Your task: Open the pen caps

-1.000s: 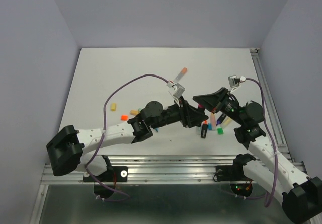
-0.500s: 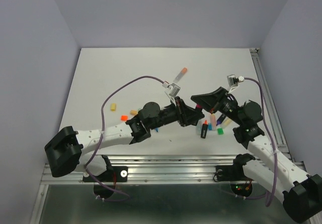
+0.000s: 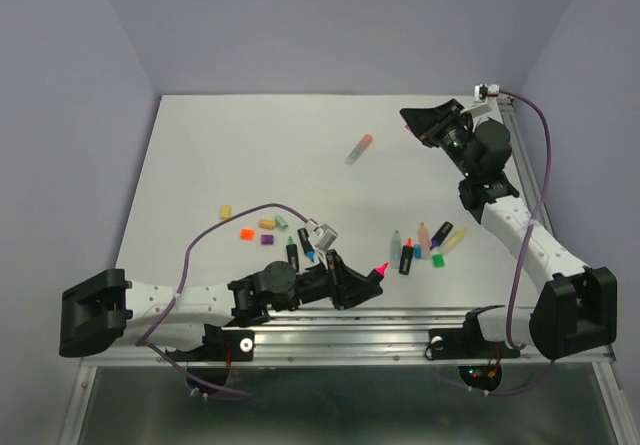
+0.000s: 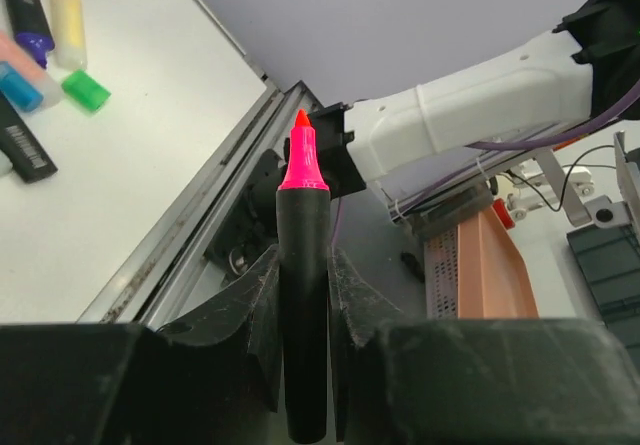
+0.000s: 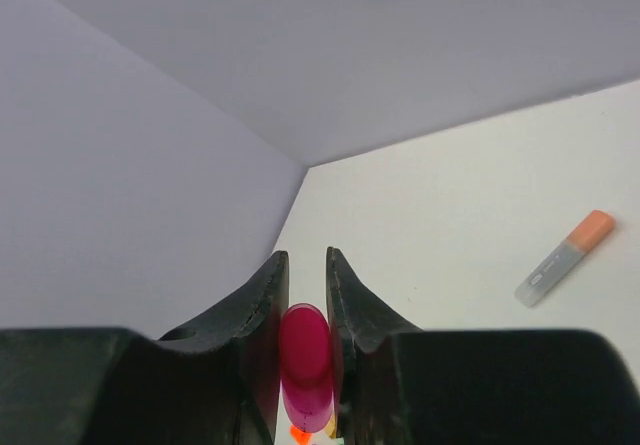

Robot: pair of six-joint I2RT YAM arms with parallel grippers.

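My left gripper (image 3: 366, 278) hangs well above the table's near edge, shut on a black pen (image 4: 303, 210) whose bare pink tip (image 3: 381, 267) points away from it. That gripper (image 4: 303, 261) pinches the barrel between both fingers. My right gripper (image 3: 408, 122) is raised at the far right, shut on a pink pen cap (image 5: 306, 350), seen end-on between its jaws (image 5: 305, 256). Loose caps lie on the table: yellow (image 3: 226, 210), orange (image 3: 247, 233), peach (image 3: 267, 223), purple (image 3: 267, 238) and green (image 3: 437, 258).
A pale pen with an orange cap (image 3: 360, 149) lies alone mid-table, also in the right wrist view (image 5: 565, 257). Several uncapped pens (image 3: 424, 235) are clustered right of centre; two more (image 3: 298, 250) lie by the left arm. The metal rail (image 3: 400, 317) borders the near edge.
The grippers, together mid-table before, have pulled apart. The left drew back to the near edge with the pen; the right swung up to the far right with the pink cap, off the pen.
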